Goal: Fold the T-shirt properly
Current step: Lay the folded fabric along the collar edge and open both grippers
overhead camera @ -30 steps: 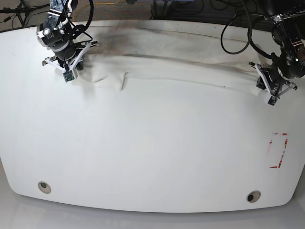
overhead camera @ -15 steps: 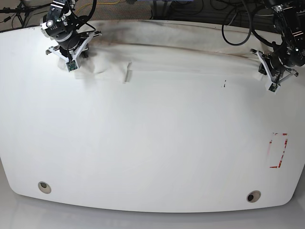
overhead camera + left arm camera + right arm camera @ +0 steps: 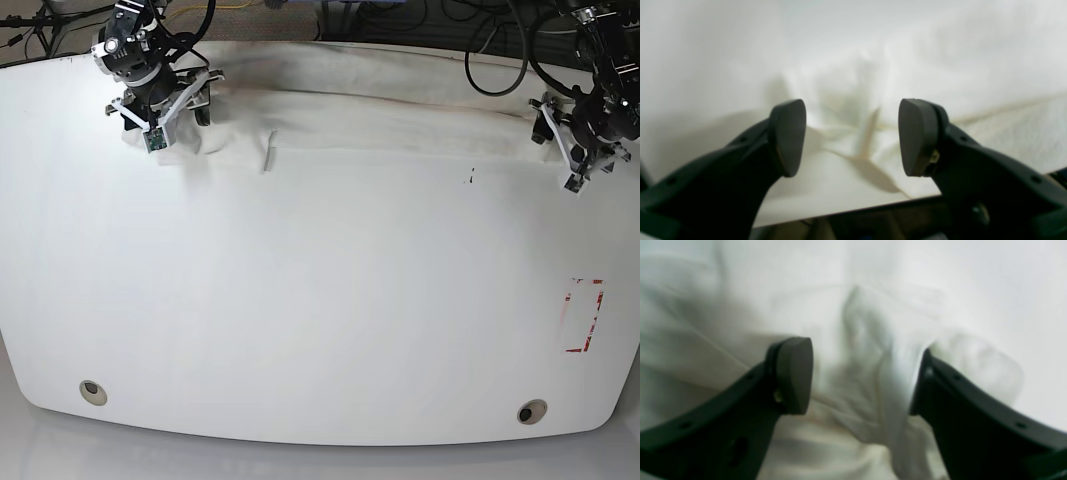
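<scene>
The white T-shirt point(image 3: 380, 110) lies stretched in a long band along the table's far edge, with a small fold point(image 3: 268, 152) and a small black speck point(image 3: 472, 178) near its front hem. My right gripper point(image 3: 165, 112) is at its left end. In the right wrist view this gripper point(image 3: 863, 376) is open, with bunched cloth point(image 3: 870, 373) between the fingers. My left gripper point(image 3: 562, 128) is at the shirt's right end. In the left wrist view it point(image 3: 853, 136) is open over a creased bit of shirt point(image 3: 867, 133) near the table edge.
A red-outlined rectangle point(image 3: 583, 315) is marked on the tabletop at the right. Two round holes point(image 3: 92, 392) point(image 3: 531, 411) sit near the front edge. Black cables point(image 3: 500, 60) hang behind the far edge.
Both grippers have moved toward the table's far edge, and the shirt has shifted farther back with them, its band pulled straighter.
</scene>
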You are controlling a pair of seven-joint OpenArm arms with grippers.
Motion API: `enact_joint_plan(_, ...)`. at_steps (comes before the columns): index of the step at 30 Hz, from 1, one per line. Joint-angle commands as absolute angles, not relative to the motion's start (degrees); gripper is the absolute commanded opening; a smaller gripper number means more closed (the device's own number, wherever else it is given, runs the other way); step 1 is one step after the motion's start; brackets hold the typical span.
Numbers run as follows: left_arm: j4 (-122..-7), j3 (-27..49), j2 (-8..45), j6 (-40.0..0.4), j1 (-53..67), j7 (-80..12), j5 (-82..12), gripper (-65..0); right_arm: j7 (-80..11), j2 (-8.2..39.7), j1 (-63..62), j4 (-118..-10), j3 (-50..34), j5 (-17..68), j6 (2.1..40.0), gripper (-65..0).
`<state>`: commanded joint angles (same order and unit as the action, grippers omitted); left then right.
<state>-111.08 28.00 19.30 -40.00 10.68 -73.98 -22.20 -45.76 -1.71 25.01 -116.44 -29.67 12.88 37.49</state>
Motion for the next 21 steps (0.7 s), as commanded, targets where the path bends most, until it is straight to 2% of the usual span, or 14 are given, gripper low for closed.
enact_joint_plan(5, -112.40, 28.09, 17.01, -40.00, 7.60, -77.85, -22.11, -24.4, -45.76, -1.63, 23.96, -116.26, -30.64, 18.95, 37.49, -26.8)
enact_joint_plan(8, -112.31, 28.09, 15.69, -40.00, 7.16, -77.85, -21.67, -27.1, -45.85, -1.63, 23.60, -115.47, -30.55, 20.62, 37.49, -32.3)
enact_joint_plan(12, -111.43, 28.09, 15.52, -40.00, 8.75, -77.85, -21.58, -35.8, -45.85, -1.80, 24.04, -114.59, -30.55, 20.53, 37.49, -47.7)
enact_joint_plan(15, -109.76, 28.26, 15.60, -40.00, 10.07, -77.76, -21.58, -43.9, -45.85, -1.71, 25.01, -112.92, -30.55, 20.53, 37.49, -56.3)
enact_joint_plan(18, -108.00, 29.23, 15.87, -40.00, 11.82, -77.58, -21.58, -48.8, -45.58, -1.63, 25.89, -110.73, -30.55, 20.53, 37.49, -56.9)
enact_joint_plan(21, -105.36, 31.96, 15.87, -40.00, 13.41, -76.44, -21.58, -49.9, -45.14, -0.04, 26.24, -107.74, -30.73, 20.09, 37.49, -56.8)
